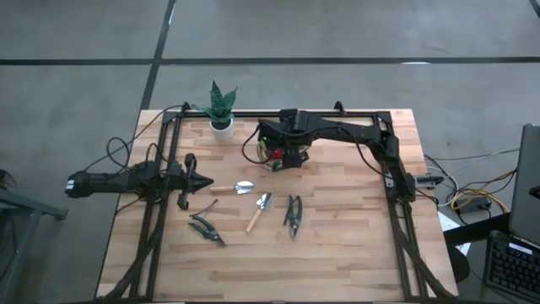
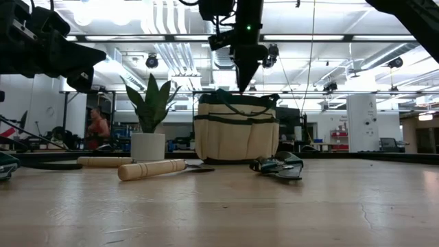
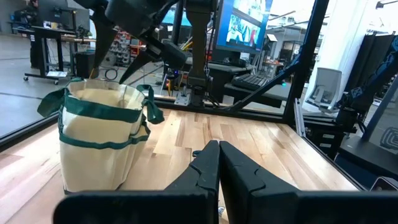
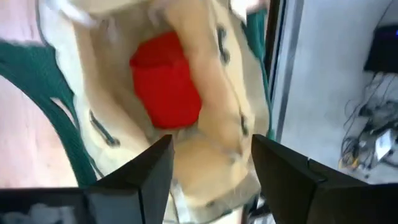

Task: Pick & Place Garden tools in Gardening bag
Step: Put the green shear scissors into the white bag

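Note:
The tan gardening bag [image 2: 236, 134] with dark green trim stands upright on the table at the far middle; it also shows in the left wrist view [image 3: 99, 137]. A red soft item [image 4: 165, 81] lies inside it. My right gripper [image 4: 211, 162] is open just above the bag's mouth, pointing down, and touches nothing; it also shows in the low view [image 2: 247, 68]. Two wooden-handled trowels [image 1: 245, 187] [image 1: 260, 211] and two dark shears [image 1: 293, 214] [image 1: 207, 228] lie flat on the table. My left gripper [image 1: 198, 180] is shut and empty above the table's left side.
A green plant in a white pot [image 1: 221, 114] stands at the far edge, left of the bag. A dark frame [image 1: 354, 114] runs along the table's far edge and sides. Bare wood lies at the right [image 1: 354, 211].

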